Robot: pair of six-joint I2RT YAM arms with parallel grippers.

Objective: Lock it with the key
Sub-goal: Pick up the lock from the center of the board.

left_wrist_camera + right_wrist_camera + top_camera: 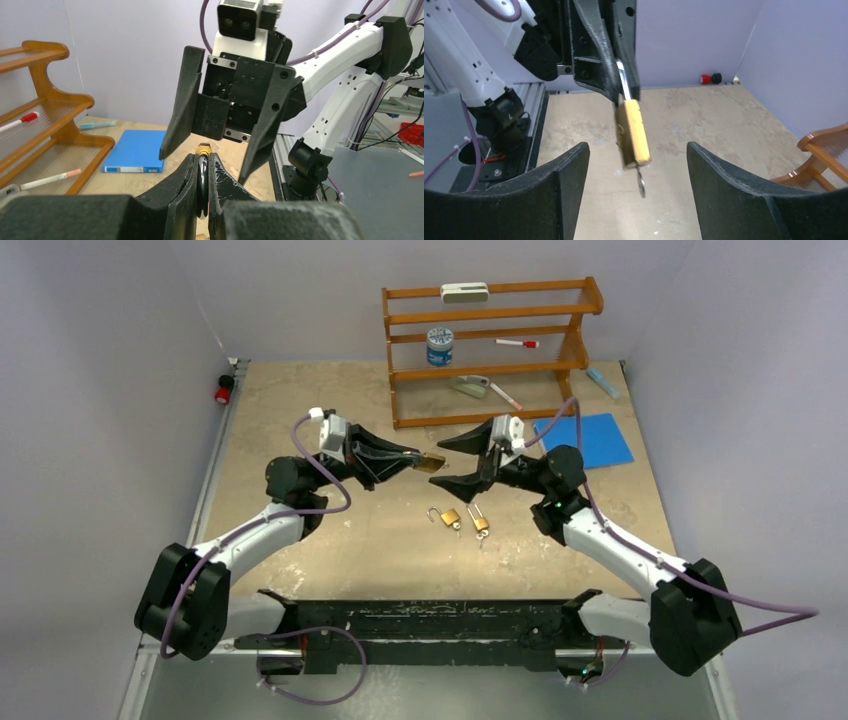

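**Lock up in the air, right jaws wide on either side**

The padlock (632, 131) is off the desk (300, 410), brass body sticking out sideways from the left jaws. They're pressed together on its shackle. That shackle is nearly all buried between the black fingers, so there's no telling whether it's clicked shut or sprung. From the lock's bottom pokes a thin metal piece with a ring end, surely the key (641, 183), though it's blurred and small.

On the left wrist view the lock is almost gone. Just a brass sliver peeks over the closed tips, with a dark loop squeezed in the slot below.

Now the right jaws: spread wide, one finger each side of the lock, with clear desk showing in both gaps on the right wrist view. No contact there. From the top most of the brass body shows, clear between the left and right tips.

Below them, two more padlocks (450, 517) (479, 524) lie just beside each other on the desk, shackles up, too small to read further.

Further out there's the wooden rack (578, 335) at the back with small items on its shelves. A blue folder (592, 438) lies flat to its right, partly cut by the right arm's cable.
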